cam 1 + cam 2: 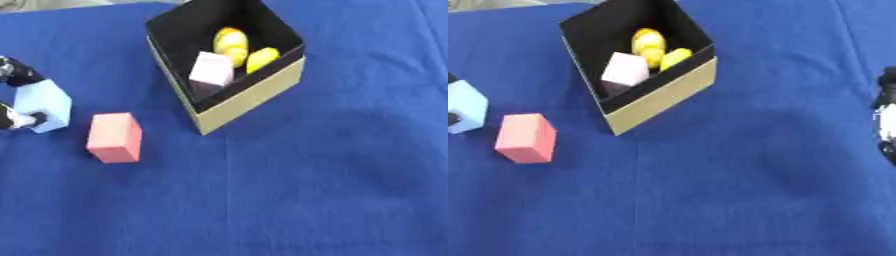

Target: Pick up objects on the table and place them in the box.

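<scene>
The box (249, 97), black inside with tan outer walls, sits open on the blue-covered bench (306, 190). Inside it lie a pale pink block (212, 70) and, behind that, two yellow rounded pieces (232, 42), one greener than the other. To the left of the box a red block (115, 137) stands alone on the cloth. Further left of the box, at the picture's edge, the left robot hand (17, 120) has its fingers curled round a light blue block (44, 105); most of the hand is cut off. Right of the box, at the right eye view's edge, a dark and white shape is probably the right robot hand (885, 117); I cannot tell how open it is.
</scene>
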